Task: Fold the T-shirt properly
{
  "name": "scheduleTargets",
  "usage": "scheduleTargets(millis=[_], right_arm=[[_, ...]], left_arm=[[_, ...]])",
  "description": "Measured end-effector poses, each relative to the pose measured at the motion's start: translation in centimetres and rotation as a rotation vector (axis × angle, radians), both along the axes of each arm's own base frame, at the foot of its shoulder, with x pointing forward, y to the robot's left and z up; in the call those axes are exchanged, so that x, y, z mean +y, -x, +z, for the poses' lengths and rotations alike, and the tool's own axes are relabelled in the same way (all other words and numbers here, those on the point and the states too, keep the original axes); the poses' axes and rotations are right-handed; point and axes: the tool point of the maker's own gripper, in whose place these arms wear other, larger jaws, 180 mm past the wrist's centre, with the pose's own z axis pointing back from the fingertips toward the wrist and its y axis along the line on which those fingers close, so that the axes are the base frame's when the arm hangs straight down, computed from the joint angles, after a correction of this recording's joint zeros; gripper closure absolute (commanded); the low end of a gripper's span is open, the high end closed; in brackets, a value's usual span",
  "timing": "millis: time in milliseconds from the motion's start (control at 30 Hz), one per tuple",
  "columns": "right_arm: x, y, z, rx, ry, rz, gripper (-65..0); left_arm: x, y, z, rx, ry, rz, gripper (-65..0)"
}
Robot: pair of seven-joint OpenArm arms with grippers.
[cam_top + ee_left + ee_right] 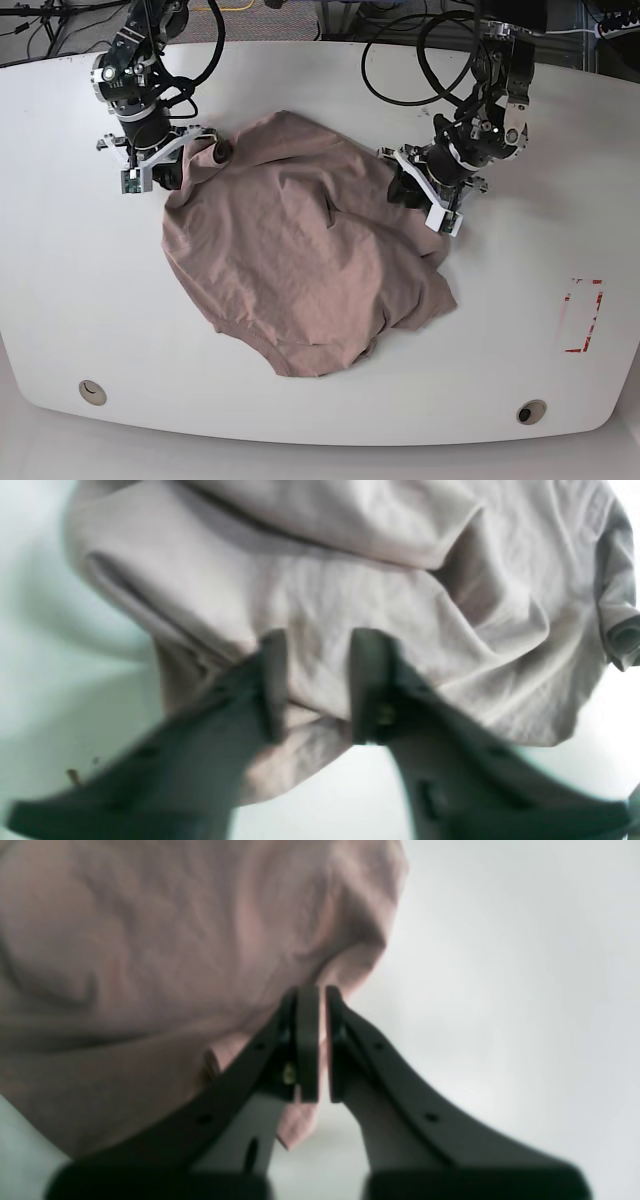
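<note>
The mauve-tan T-shirt (300,260) lies crumpled and wrinkled in the middle of the white table (80,300). My right gripper (213,152) is at the shirt's far left corner. In the right wrist view it (316,990) is shut on a thin edge of the T-shirt (150,965), and a small corner of cloth hangs below the fingers. My left gripper (400,185) is at the shirt's right edge. In the left wrist view its (320,645) jaws stand apart astride a fold of the T-shirt (350,580), with cloth showing in the gap. That view is blurred.
A red-outlined rectangle (582,315) is marked on the table at the right. Two round holes (92,391) (531,411) sit near the front edge. Black cables (400,60) loop behind the arms at the back edge.
</note>
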Motion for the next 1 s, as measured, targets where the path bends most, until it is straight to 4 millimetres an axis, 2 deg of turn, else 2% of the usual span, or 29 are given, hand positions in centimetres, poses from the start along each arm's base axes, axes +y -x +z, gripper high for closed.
scheduleTargets(millis=[33,167,300,367,433,567,667,733,867,1000], right_arm=[[0.0,-0.1,0.3,-0.011,-0.01,-0.002,-15.8],[0.0,0.0,1.9,-0.04,-0.076,0.003,-22.2],[-0.5,0.0,2.8,-0.075,-0.105,-0.01,-26.3],[-0.7,0.5,2.4,-0.053,-0.114,-0.02,-28.0],[-1.0,0.9,2.4,-0.057,-0.135,-0.029,-33.6],[-2.7,1.9,2.9,-0.108,-0.2,-0.079,-34.6],[-3.8,2.5,2.4,-0.074,-0.169,-0.106,-34.9],[-3.6,2.5,2.0,-0.061,-0.18,-0.108,-35.0],[-2.0,1.1,2.2,-0.091,-0.233,-0.089,-35.7],[-1.1,0.3,2.0,-0.103,-0.282,-0.091,-35.1]], left_arm=[[0.1,0.0,0.0,-0.001,-0.002,0.001,-17.5],[0.8,0.0,-0.1,-0.01,-0.028,0.011,-27.7],[1.3,0.1,-0.2,-0.014,-0.05,0.011,-32.2],[1.4,0.0,-0.1,-0.017,-0.052,0.011,-32.6],[1.3,-0.2,0.1,-0.03,-0.047,0.011,-33.4],[2.2,-0.2,0.3,-0.04,-0.051,0.0,-32.6],[3.7,-0.4,0.2,-0.039,-0.091,0.023,-32.2],[4.3,-0.4,0.2,-0.04,-0.102,0.029,-32.0],[4.4,-0.5,0.5,-0.044,-0.097,0.026,-31.2],[5.6,-0.5,0.7,-0.049,-0.118,0.02,-30.5]])
